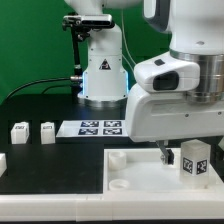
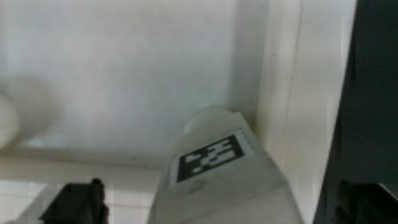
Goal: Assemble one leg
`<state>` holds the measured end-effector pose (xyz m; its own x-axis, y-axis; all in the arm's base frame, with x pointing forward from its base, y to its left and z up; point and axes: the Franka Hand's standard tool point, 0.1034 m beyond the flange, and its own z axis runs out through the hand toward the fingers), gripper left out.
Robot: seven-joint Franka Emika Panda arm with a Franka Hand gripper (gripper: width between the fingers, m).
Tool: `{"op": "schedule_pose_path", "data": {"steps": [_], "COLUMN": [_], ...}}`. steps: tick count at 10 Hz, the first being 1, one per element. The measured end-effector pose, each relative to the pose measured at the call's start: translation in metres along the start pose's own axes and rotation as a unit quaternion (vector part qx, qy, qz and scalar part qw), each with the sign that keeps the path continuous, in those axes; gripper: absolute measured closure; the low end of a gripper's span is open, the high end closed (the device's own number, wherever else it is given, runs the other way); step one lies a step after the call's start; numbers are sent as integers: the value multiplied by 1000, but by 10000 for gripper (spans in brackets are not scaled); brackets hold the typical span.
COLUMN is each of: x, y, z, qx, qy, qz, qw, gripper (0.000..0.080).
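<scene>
Exterior view: we see a small white leg (image 1: 193,160) with a black-and-white square tag standing upright in the tray (image 1: 130,178), at its corner on the exterior view's right. The tray is a large white square part lying on the black counter (image 1: 40,105). The leg seems to sit where a corner socket would be, which we judge is why it stands there: it is being fitted into place.

Our tool (image 1: 178,153) hangs just over the leg, its fingers spread wide to either side and not pinching it. In the wrist view the tagged leg (image 2: 217,155) stands between the two dark fingertips (image 2: 75,202) with a clear gap on each side. We take this as a release, or a pause to regrip for turning.

Further out, two more small tagged legs (image 1: 18,131) (image 1: 47,130) rest on the counter at the exterior view's left. Between them and the arm lies the marker board (image 1: 92,127), flat and fixed. Whether the leg is fully seated we cannot tell.
</scene>
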<state>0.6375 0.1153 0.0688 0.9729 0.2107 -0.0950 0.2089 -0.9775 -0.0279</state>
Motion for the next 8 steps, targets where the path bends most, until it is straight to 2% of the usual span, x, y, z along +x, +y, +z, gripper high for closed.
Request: {"op": "schedule_pose_path", "data": {"steps": [2, 3, 4, 5, 6, 7, 8], "x": [0, -1, -1, -1, -1, -1, -1], "y": [2, 2, 2, 3, 3, 1, 1], "z": [0, 1, 1, 1, 1, 1, 1], "qx": [0, 0, 0, 0, 0, 1, 1], "qy": [-1, -1, -1, -1, -1, -1, -1], "qz": [-109, -111, -111, -111, -111, -102, -86], "qw": [994, 994, 994, 994, 994, 995, 996], "gripper": [151, 151, 245, 245, 433, 433, 511]}}
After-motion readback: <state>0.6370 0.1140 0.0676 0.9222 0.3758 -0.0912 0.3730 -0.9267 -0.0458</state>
